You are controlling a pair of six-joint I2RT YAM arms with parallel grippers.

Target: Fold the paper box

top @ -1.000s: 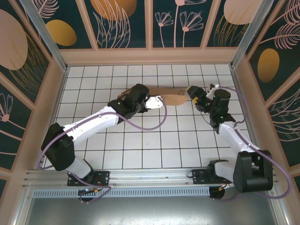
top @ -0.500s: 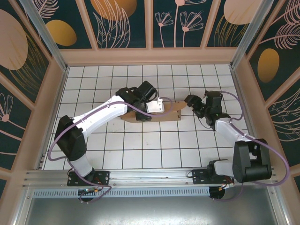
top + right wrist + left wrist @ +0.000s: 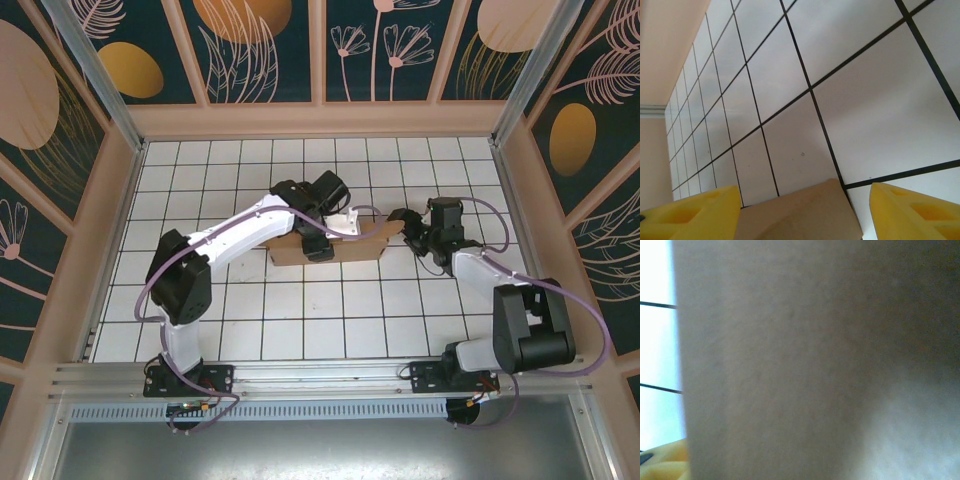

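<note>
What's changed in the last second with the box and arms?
The paper box slid toward the arm bases. The left gripper moved with it, staying over its left half; the right gripper followed, open at its right end. The box remains on the table.

2 arms reaching toward each other, left gripper (image 3: 318, 244) pointing down, right gripper (image 3: 805, 192) spread wide apart

The table (image 3: 300, 320) is a white tiled surface with a black grid. Pale wooden boards wall it in at 9, 12 and 3 o'clock. The paper box (image 3: 365, 246), plain brown cardboard, rests on it near the centre, its long side running from 9 to 3 o'clock, well apart from every board.
</note>
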